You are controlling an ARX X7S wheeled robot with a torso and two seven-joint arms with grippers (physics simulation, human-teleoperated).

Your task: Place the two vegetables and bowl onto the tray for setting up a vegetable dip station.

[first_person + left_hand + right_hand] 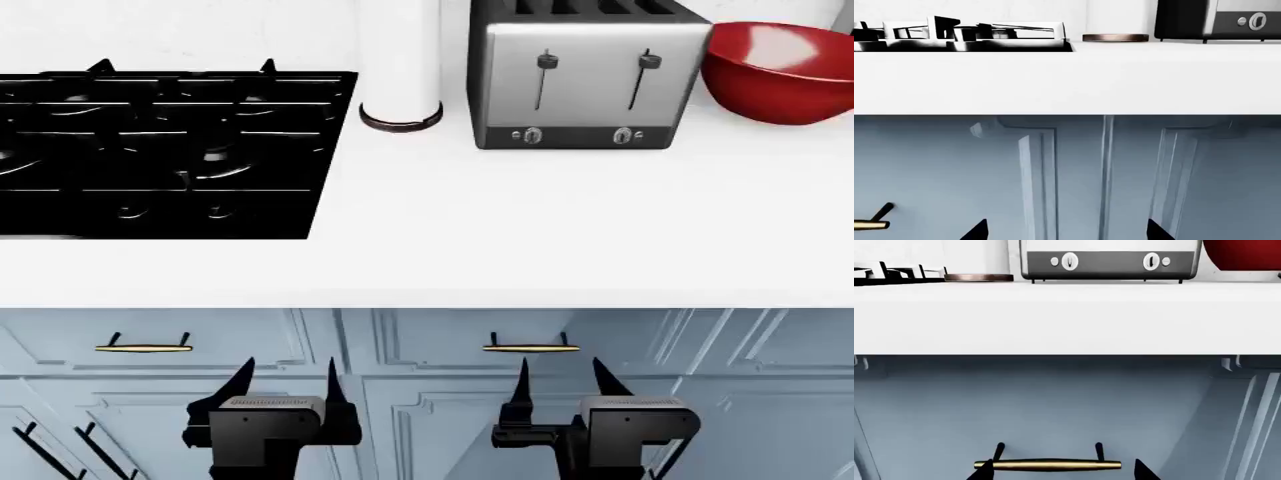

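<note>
Both arms hang below the bench [441,250] edge, in front of the blue-grey cabinet fronts [400,390]; the left pincer [284,378] and the right pincer [567,376] each show two dark fingertips spread apart with nothing between them, so both are released and empty; of the task's things only the bowl [778,70] is in sight, one deep red bowl standing on the bench at the far right, just beside the toaster [587,75] and partly cut by the frame edge; its lower side also shows in the right wrist view [1241,255]; cucumber, carrot and tray appear in none of the three views, so their places cannot be given. Likely hazards, as judgement: a pincer raised straight up from here could catch the bench's overhanging edge or one of the brass drawer handles [531,347]; a reach for the bowl passes close to the toaster, and a wide glossy rim may slip from a narrow grip or be pushed backward rather than lifted; with three of the four task things unseen, a reach begun before the view is turned would be blind. Count: one bowl; one four-slot toaster with two levers and two knobs; one black hob [160,140]; one white cylinder with a brown base ring [400,118]; two brass handles seen from the head; two pincers; no vegetables and no tray visible.
</note>
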